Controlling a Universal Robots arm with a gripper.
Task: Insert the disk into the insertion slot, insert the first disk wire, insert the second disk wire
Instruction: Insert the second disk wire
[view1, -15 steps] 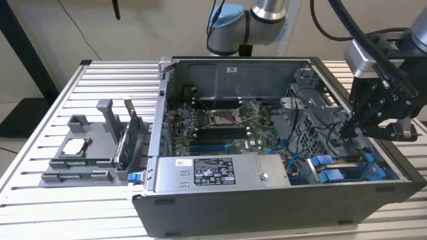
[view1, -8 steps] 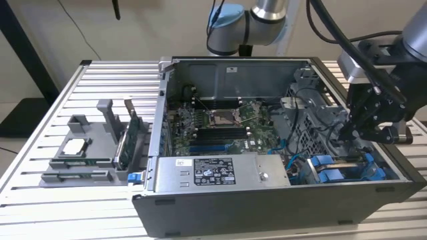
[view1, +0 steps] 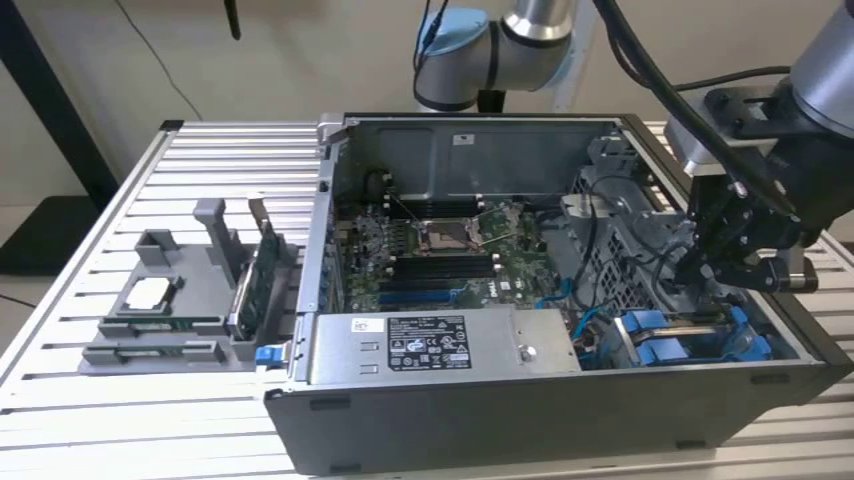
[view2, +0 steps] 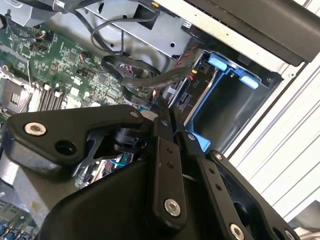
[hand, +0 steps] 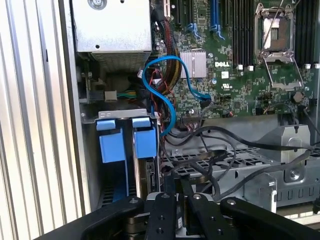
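Observation:
My gripper (view1: 714, 278) hangs inside the open computer case at the exterior view's right, just above the insertion slot (view1: 681, 335), a grey metal bay with blue plastic fittings. In both wrist views the fingertips (view2: 162, 112) (hand: 167, 192) are pressed close together. I cannot tell whether anything is pinched between them. The dark end of the disk (hand: 148, 175) sits in the slot (hand: 112, 147) between the blue fittings. Black disk wires (hand: 215, 167) loop right beside the fingers, and a flat grey cable (view2: 150, 77) ends near the bay (view2: 220, 107).
The motherboard (view1: 441, 250) fills the case floor, and a blue cable (hand: 167, 107) curls over it. A labelled silver power supply box (view1: 441, 340) stands at the case front. A grey fixture (view1: 174, 300) with parts sits on the slatted table (view1: 134, 410) at the exterior view's left.

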